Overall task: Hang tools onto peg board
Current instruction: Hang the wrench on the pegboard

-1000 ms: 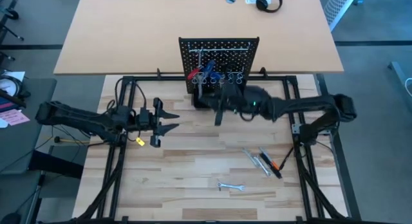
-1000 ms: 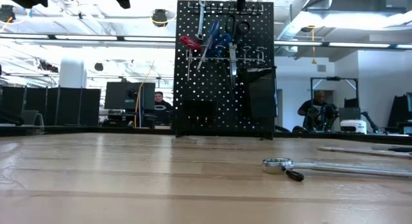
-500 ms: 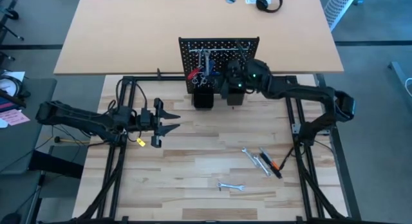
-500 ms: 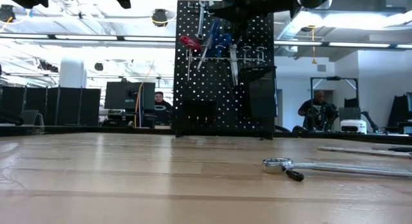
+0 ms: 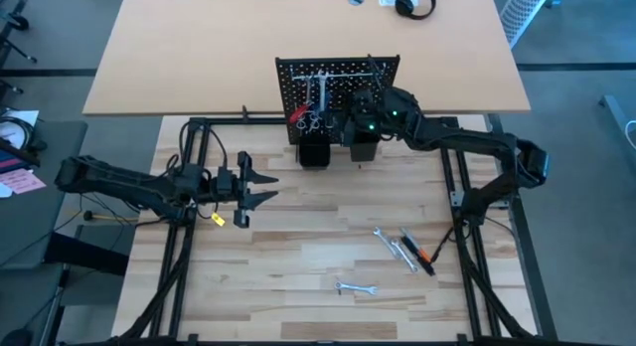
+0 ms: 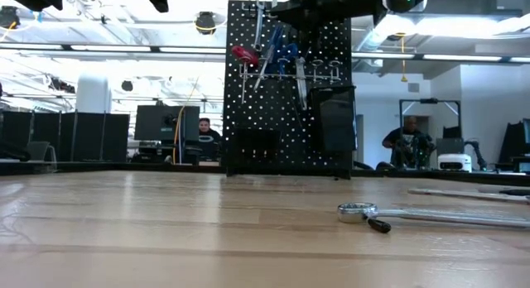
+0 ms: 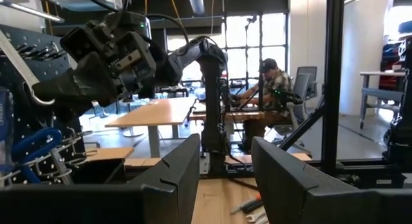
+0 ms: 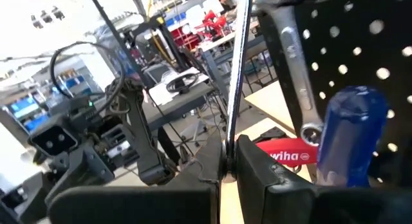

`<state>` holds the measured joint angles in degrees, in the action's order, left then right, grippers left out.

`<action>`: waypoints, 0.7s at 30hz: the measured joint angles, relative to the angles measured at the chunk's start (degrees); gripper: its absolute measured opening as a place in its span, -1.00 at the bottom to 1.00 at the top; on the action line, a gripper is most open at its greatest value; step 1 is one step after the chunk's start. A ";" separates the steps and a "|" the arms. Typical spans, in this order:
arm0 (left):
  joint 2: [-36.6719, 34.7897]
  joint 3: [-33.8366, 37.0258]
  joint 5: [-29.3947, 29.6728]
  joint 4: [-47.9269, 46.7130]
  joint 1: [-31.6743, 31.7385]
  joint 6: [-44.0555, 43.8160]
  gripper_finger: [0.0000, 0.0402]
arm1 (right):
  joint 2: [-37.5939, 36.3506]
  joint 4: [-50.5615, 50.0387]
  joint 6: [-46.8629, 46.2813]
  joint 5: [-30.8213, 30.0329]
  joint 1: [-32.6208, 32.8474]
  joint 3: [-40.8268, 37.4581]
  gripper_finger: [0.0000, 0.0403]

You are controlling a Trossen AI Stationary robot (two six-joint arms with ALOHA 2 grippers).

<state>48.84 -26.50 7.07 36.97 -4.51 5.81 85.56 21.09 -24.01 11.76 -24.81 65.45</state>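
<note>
Hanging on the peg board (image 5: 338, 83) at the table's far edge we find a red-handled tool (image 6: 244, 54), a blue handle (image 8: 351, 134) and a wrench (image 8: 296, 63); three tools (image 5: 402, 249) and a small wrench (image 5: 355, 287) are left on the table (image 5: 298, 276). We note the right gripper (image 5: 360, 122) at the board, pinched on a wrench. The left gripper (image 5: 253, 184) waits well apart, part open and empty

Two dark jointed arms, matte black throughout

The left arm (image 5: 129, 182) carries looping black cables and a small yellow tag near its wrist, ending in a black claw (image 5: 260, 184) of two pointed fingers. The right arm (image 5: 467, 145) shows small green lights near its wrist; its claw's (image 8: 230, 161) fingers (image 8: 257, 172) are blocky, matte black.
</note>
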 joint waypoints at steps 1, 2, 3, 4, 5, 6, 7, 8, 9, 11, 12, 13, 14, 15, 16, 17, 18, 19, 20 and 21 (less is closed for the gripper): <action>0.00 0.00 0.00 0.00 0.00 -0.02 -0.34 | 0.00 0.30 -0.53 -0.07 -0.11 0.00 -0.85; 0.00 0.00 0.00 0.00 0.00 -0.02 -0.34 | 0.00 0.41 -1.12 -0.13 -0.16 0.00 -0.85; 0.00 0.00 0.00 -0.04 0.00 -0.02 -0.34 | 0.00 0.40 -1.63 -0.29 -0.29 0.00 -0.85; 0.00 -0.01 -0.02 -0.04 0.00 -0.02 -0.34 | 0.00 0.39 -2.00 -0.30 -0.45 0.00 -0.85; 0.00 0.00 -0.02 -0.01 0.00 -0.02 -0.34 | 0.00 0.37 -2.62 -0.32 -0.46 0.00 -0.85; 0.00 0.00 -0.04 -0.02 0.00 -0.02 -0.34 | 0.00 0.34 -3.21 -0.36 -0.46 0.00 -0.85; 0.00 0.00 -0.04 0.00 0.00 -0.02 -0.34 | 0.00 0.17 -3.75 -0.68 -0.46 0.00 -0.85; 0.00 0.00 -0.04 -0.02 0.00 -0.06 -0.34 | 0.00 -0.10 -4.31 -1.13 -0.46 0.00 -0.85; 0.00 0.00 -0.04 -0.02 0.00 -0.19 -0.34 | 0.00 -0.34 -4.59 -1.21 -0.46 0.00 -0.85; 0.00 0.00 -0.07 0.00 0.00 -0.43 -0.34 | 0.00 -0.92 -5.67 -1.39 -0.46 0.01 -0.85; 0.00 0.00 -0.08 0.00 0.00 -0.44 -0.34 | 0.00 -1.20 -6.00 -1.40 -0.46 0.00 -0.85; 0.00 0.00 -0.09 0.00 0.00 -0.46 -0.34 | 0.00 -1.45 -6.17 -1.44 -0.46 0.02 -0.85; 0.00 0.00 -0.13 0.02 0.00 -0.46 -0.34 | 0.00 -1.78 -6.29 -1.44 -0.46 0.02 -0.85; 0.00 -0.01 -0.17 0.02 0.00 -0.46 -0.34 | 0.00 -2.16 -6.54 -1.46 -0.46 0.02 -0.85; 0.00 -0.02 -0.21 0.04 0.00 -0.46 -0.34 | 0.00 -2.59 -6.62 -1.46 -0.46 0.02 -0.85; 0.00 0.00 -0.22 0.07 0.00 -0.46 -0.34 | 0.00 -3.19 -6.60 -1.46 -0.46 0.02 -0.85; 0.00 0.00 -0.23 0.07 0.00 -0.46 -0.34 | 0.00 -3.75 -6.60 -1.47 -0.46 0.02 -0.85; 0.00 0.00 -0.22 0.07 0.00 -0.46 -0.34 | 0.00 -4.36 -6.60 -1.49 -0.46 0.02 -0.85; 0.00 0.00 -0.22 0.10 0.00 -0.46 -0.34 | 0.00 -4.92 -6.56 -1.57 -0.46 0.02 -0.85; 0.00 0.00 -0.22 0.13 0.00 -0.46 -0.34 | 0.00 -5.25 -6.18 -1.61 -0.47 0.02 -0.85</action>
<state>48.84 -26.50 6.85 37.11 -4.51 5.34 85.56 15.84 -30.20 10.15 -25.28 65.47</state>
